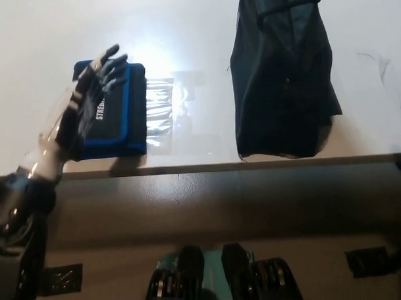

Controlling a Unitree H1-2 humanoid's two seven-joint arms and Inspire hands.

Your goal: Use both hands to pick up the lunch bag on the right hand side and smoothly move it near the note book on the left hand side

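On my feed the only writing I can read is white lettering running up the note book (123,113) — "STRE…", the rest hidden behind my left hand (93,84). That hand hangs over the note book's left part with its fingers spread apart, gripping nothing. The note book is black with a blue border, lying flat on a pale, glossy table (183,32) that throws a bright glare just right of it, where a clear plastic sheet (169,115) lies against its right edge. The lunch bag (284,81) — dark, slumped, soft — lies well to the right of the note book, beyond the plastic. The table's front edge runs just below the note book. My right hand is out of view.
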